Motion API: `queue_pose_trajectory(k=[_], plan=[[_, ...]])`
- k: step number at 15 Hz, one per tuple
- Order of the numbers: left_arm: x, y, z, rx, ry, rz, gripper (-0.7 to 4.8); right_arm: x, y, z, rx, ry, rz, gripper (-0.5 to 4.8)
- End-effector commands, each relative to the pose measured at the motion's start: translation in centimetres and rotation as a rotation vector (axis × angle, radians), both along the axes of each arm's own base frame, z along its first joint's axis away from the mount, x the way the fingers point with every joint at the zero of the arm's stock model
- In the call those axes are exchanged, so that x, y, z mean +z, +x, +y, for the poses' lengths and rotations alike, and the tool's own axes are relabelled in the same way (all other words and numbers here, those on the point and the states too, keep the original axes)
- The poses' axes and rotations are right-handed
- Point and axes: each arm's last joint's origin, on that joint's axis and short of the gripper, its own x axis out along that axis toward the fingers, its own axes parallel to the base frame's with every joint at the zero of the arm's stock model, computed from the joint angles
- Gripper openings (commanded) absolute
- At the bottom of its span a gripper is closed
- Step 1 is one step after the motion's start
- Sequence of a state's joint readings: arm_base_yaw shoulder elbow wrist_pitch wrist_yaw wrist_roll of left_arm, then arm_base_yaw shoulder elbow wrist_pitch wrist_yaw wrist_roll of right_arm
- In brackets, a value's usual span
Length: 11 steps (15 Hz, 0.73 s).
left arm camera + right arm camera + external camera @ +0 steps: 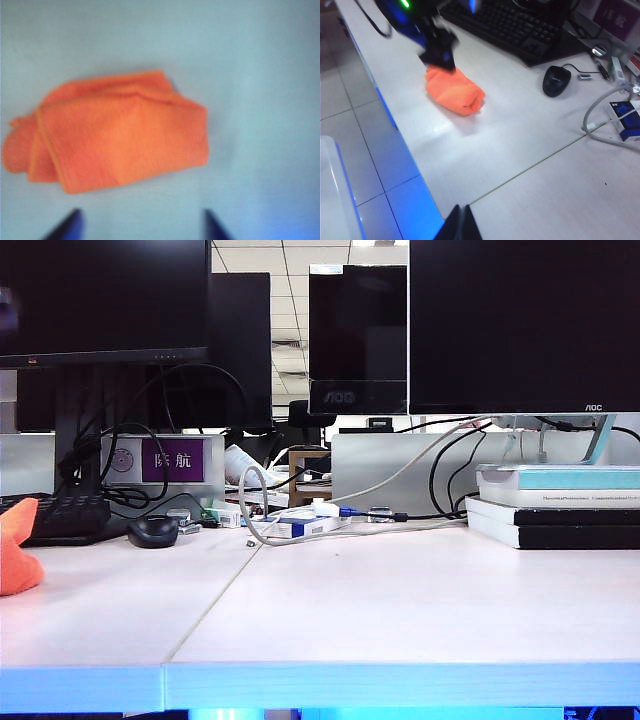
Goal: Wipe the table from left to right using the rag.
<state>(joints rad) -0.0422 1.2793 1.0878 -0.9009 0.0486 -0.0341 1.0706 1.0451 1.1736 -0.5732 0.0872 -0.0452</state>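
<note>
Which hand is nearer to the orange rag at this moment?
Left. The left hand hovers just above the rag, fingers apart; the right hand, shut, is farther along the table.

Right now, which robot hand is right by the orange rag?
The left gripper: its fingers stand apart above the rag on the table. The right gripper is shut, farther along the table.

Black mouse beside keyboard, stacked books under monitor, far right.
</note>
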Motion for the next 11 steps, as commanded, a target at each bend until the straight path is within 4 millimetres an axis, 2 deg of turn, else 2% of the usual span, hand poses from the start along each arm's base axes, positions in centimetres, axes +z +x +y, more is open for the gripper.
queue_pose_trajectory(k=[1,3,7,9,11], plan=[[-1.6,1.4,-0.1,0.027,-0.006,0.069,2.9,0.4,-0.1,0.0,0.014,0.03,-0.004,-0.01],[-4.7,4.2,-0.2,0.029,-0.001,0.117,2.71,0.4,-0.1,0.0,0.018,0.031,-0.003,-0.01],[-6.9,5.6,-0.1,0.055,0.066,0.16,2.68,0.4,-0.1,0.0,0.017,0.031,-0.003,-0.01],[-7.9,6.3,0.0,0.062,0.083,0.17,2.1,0.4,-0.1,0.0,0.017,0.031,-0.003,-0.01],[-8.9,6.8,-0.1,0.06,0.085,0.19,2.1,0.4,-0.1,0.0,0.017,0.03,-0.003,-0.01]])
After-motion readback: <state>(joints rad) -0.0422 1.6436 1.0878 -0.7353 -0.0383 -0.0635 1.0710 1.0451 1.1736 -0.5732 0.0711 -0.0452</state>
